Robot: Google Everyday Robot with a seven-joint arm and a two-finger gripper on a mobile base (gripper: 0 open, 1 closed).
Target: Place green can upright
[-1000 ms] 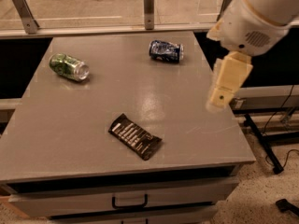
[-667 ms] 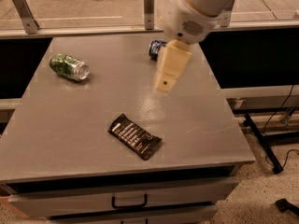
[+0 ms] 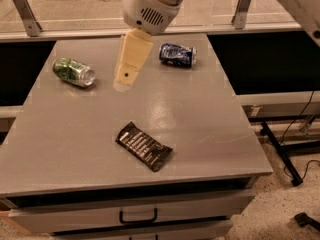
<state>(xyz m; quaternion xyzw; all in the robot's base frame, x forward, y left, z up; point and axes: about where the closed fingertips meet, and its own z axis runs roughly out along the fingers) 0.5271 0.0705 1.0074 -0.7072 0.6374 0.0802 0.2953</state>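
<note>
The green can [image 3: 73, 71] lies on its side at the far left of the grey table [image 3: 210, 134], its silver top facing right and towards me. My gripper [image 3: 123, 83] hangs over the table's far middle, a short way to the right of the can and apart from it. It holds nothing that I can see.
A crushed dark blue can [image 3: 177, 54] lies on its side at the far middle-right. A dark snack bar wrapper [image 3: 144, 146] lies flat near the front middle. Drawers with a handle [image 3: 138, 217] sit under the table front. Black cables run on the floor at the right.
My gripper has swung from the table's right edge leftwards across the table, to a spot near the green can. The cans and the wrapper have not moved.
</note>
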